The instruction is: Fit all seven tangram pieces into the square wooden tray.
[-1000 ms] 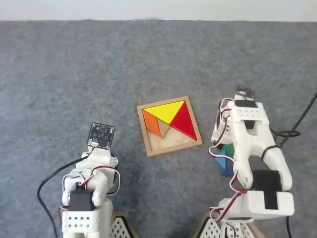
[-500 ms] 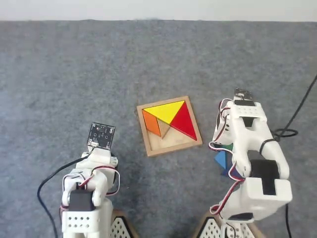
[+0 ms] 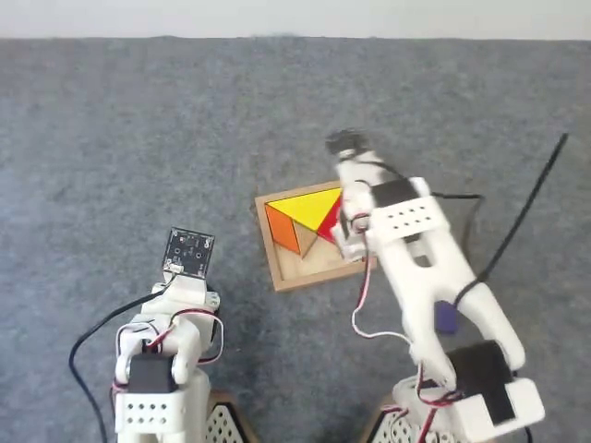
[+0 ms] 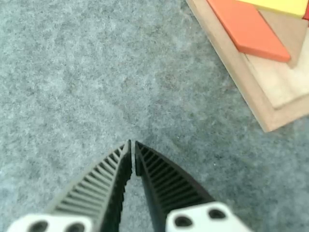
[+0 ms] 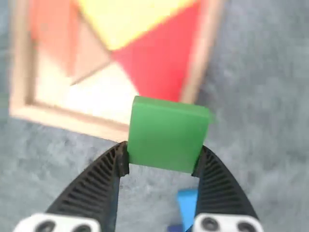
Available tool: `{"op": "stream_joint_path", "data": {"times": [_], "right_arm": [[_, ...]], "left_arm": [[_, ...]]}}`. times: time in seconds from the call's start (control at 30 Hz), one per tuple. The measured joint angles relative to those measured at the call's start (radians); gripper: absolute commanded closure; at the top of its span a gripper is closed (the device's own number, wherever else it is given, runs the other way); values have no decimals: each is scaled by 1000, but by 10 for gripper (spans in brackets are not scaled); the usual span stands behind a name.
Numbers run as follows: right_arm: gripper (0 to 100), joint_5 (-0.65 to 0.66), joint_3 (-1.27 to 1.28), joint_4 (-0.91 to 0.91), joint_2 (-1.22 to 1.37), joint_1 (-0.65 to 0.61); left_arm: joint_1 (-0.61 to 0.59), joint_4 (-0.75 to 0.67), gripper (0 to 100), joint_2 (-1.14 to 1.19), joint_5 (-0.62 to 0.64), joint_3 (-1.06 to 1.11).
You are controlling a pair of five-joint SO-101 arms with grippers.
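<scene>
- Green square piece [image 5: 166, 140] sat clamped between the fingers of the right gripper [image 5: 161, 155], which held it over the near rim of the wooden tray [image 5: 58, 121].
- Just past that rim lay the tray's bare floor [image 5: 96, 96], beside the red triangle [image 5: 159, 63]. The move probably called for a short carry forward, with the square's edges turned to match the gap.
- Farther from the gap, the left gripper [image 4: 133, 147] had its fingers together, low over the grey surface [image 4: 72, 72] near the tray's corner.

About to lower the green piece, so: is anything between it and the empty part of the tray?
Nothing visible. The right gripper holds the green piece at the rim of the tray, and the bare wood beside the red triangle lies open just past it.
</scene>
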Motion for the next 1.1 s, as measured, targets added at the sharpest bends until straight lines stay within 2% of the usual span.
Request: {"op": "stream_joint_path", "data": {"times": [0.17,0.33,0.6,0.77,1.1], "right_arm": [[905,250,-74,5,115,-83],[905,399,-140,5,258,-130],[900,443,-241,5,390,-150],[900,525,-261,97,405,-152],[890,514,-261,126,405,-150]], "left_arm": [[0,0,987,0,0,0],[0,0,987,0,0,0],[0,0,987,0,0,0],[0,0,987,0,0,0],[0,0,987,0,0,0]]}}
